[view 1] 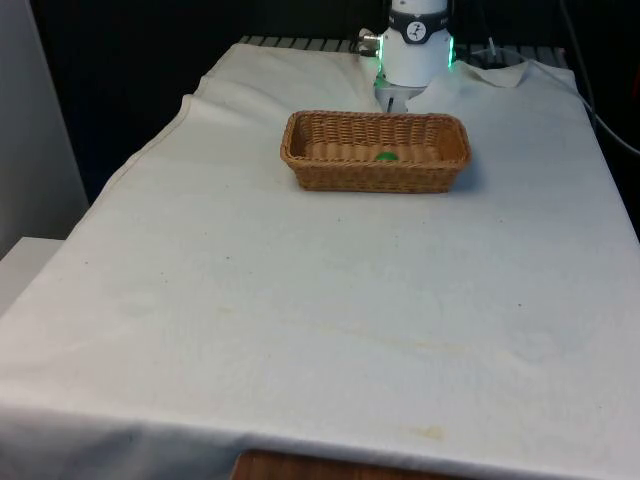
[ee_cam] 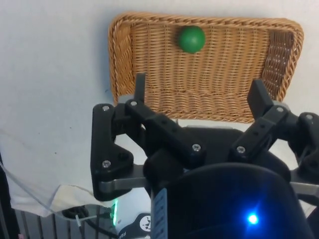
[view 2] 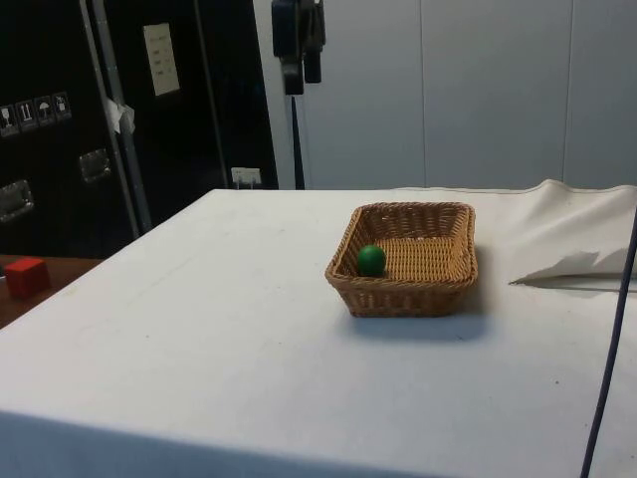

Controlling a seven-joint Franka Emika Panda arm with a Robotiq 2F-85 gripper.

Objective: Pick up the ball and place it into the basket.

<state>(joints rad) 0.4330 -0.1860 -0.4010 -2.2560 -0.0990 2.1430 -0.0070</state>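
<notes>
Basket [view 1: 375, 152]: one, woven wicker, tan, rectangular with rounded corners, standing upright on the white cloth [view 1: 300, 300] toward the far end of the table, just in front of the robot's white base [view 1: 415, 50] in the front view. Ball [view 2: 371, 261]: one, green, small and round, lying on the floor of the basket close to one long wall; in the front view only its top shows above the near rim, about midway along the basket's length. Nothing else lies in the basket. Gripper [ee_cam: 197, 92]: black, two fingers, raised well above the basket and apart from it; in the side view it hangs near the top edge of the picture, above and to the left of the basket. Fingers [ee_cam: 140, 87]: spread wide, with nothing between them; the basket's floor shows through the gap, and the ball lies beyond the fingertips, not touched by either. Cloth: white, faintly stained in places, creased and folded near the robot's end. Red block [view 2: 27, 276]: one, on a lower brown surface beside the table, well apart from the basket.
</notes>
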